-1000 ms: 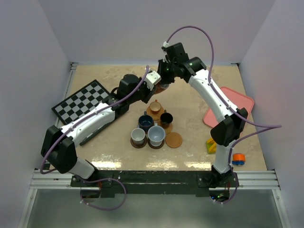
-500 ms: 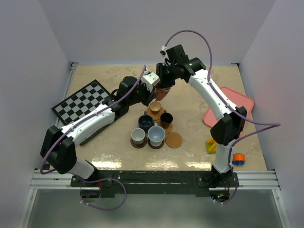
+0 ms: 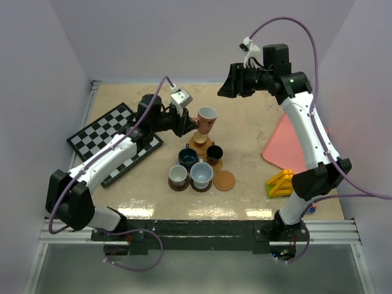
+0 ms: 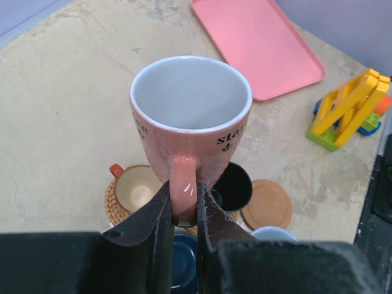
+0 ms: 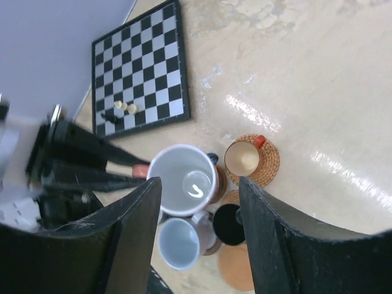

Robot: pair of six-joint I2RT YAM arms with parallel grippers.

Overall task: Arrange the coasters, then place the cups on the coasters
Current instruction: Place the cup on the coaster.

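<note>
Cup [image 4: 191, 122], handle inside left gripper [image 4: 182, 211], well apart from right gripper [image 5: 199, 196].

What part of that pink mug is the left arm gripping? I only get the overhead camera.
Observer: Its handle: the left wrist view shows the left jaws shut on the pink ceramic mug's handle.
Visitor: Is it plain?
Observer: No, dark lettering starting "sta" runs below its rim.
Visitor: Is the black-and-white chessboard bare?
Observer: No, the right wrist view shows a few small chess pieces on it.
</note>
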